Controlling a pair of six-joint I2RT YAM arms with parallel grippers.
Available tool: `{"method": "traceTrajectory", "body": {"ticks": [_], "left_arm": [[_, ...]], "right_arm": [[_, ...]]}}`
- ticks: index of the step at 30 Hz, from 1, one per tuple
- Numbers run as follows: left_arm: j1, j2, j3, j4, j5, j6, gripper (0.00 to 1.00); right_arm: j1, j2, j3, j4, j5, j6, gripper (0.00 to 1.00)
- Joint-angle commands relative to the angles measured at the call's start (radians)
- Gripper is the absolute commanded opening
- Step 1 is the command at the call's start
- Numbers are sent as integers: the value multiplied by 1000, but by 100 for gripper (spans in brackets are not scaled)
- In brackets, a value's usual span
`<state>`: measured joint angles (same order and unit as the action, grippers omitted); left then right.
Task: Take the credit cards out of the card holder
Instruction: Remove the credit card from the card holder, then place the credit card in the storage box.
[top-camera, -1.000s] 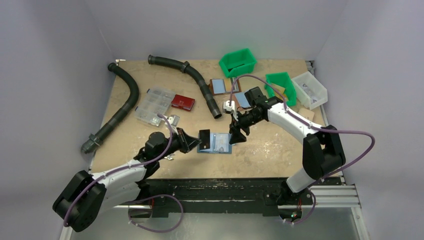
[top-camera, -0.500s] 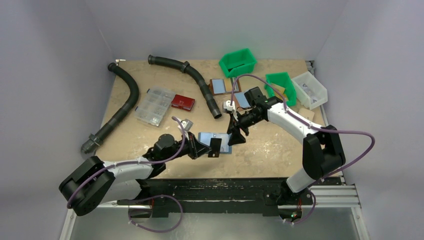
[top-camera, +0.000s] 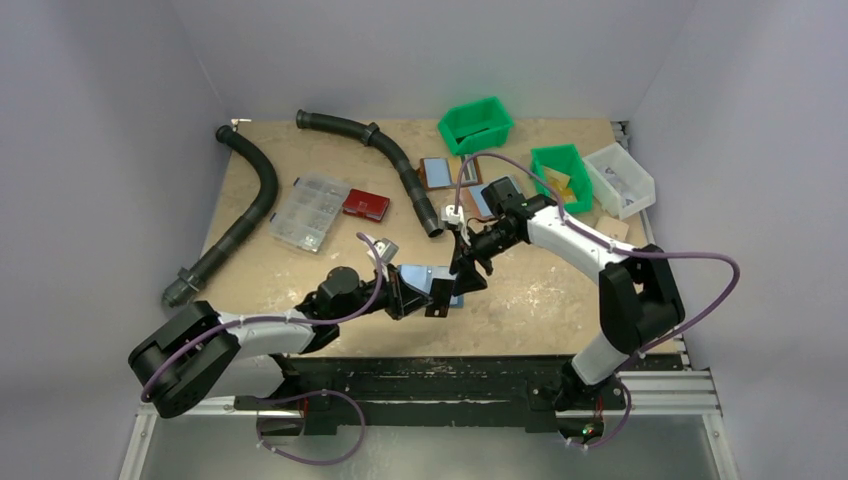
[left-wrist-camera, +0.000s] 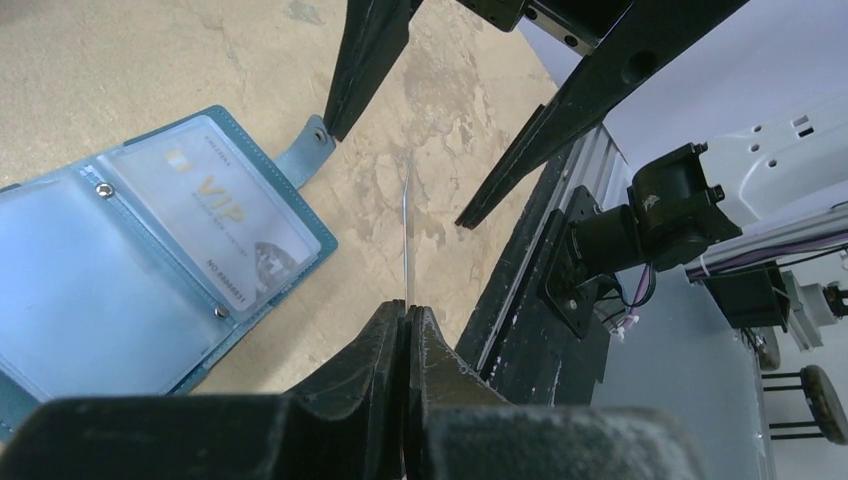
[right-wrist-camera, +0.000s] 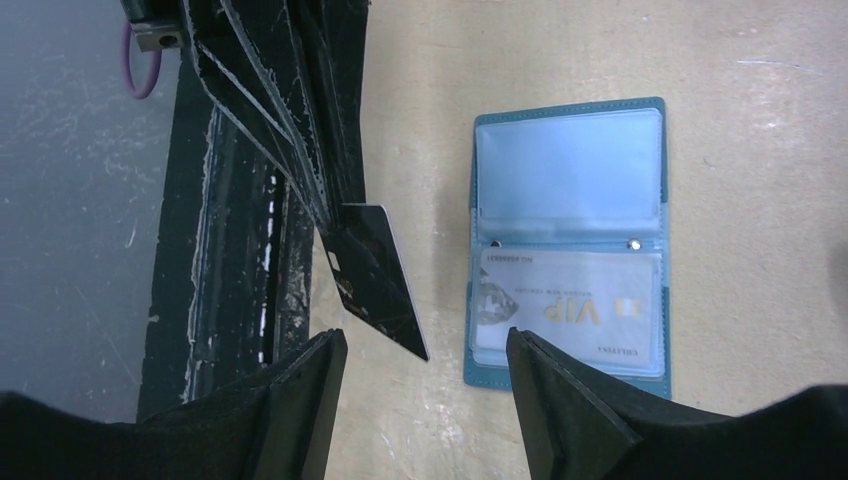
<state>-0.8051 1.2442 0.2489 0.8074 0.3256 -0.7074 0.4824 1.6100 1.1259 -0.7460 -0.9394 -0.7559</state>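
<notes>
Black fingers (left-wrist-camera: 385, 340) of the left gripper (left-wrist-camera: 408, 312) were clamped on a dark card (right-wrist-camera: 375, 275), which was held by one end, tilted and clear of the table (right-wrist-camera: 760, 120). Just beside it, toward the table's middle, the card holder (right-wrist-camera: 570, 240) was laid open and flat, its snap tab (left-wrist-camera: 310, 150) close by one fingertip of the right gripper (right-wrist-camera: 425, 400). That gripper was spread wide and empty, hung over the holder's near end. A pale VIP card (right-wrist-camera: 565, 310) was seen in the pocket nearest it, its long axis set across the open holder's length. The right arm was judged the nearer and freer for that card, while the left was occupied with its load.
</notes>
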Motion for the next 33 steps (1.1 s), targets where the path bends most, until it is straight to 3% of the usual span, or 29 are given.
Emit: {"method": "traceTrajectory", "body": {"ticks": [1,6,8,11,12,13,14,21,23,27,33], "left_arm": [[-14,16,47,64,-1,40,0],[-19,27,55,67,0,43,0],[-19,26,58,66,-7,44,0],[-19,20,61,34,-46,43,0],[-20,15,67,2,-68,37,0],[-19,7,77,-38,-99,36,0],[-18,-8,90,-94,-137,38,7],[26,-189,217,-482,-362,73,79],[56,-236,247,-563,-389,86,92],[145,-277,280,-653,-332,99,95],[182,-267,336,-781,-302,131,95]], "right_arm": [[23,7,12,10,-47,13,68],[48,19,15,7,-49,15,61],[56,25,24,-7,-53,12,44],[57,40,52,-56,-80,-23,9],[57,44,67,-84,-86,-46,1],[56,45,78,-106,-86,-65,0],[56,44,88,-123,-89,-77,0],[-66,-15,106,-125,-78,-63,0],[-131,-41,106,-113,-75,-52,0],[-258,-101,110,-9,-23,63,0],[-321,-104,200,238,179,308,0]]}}
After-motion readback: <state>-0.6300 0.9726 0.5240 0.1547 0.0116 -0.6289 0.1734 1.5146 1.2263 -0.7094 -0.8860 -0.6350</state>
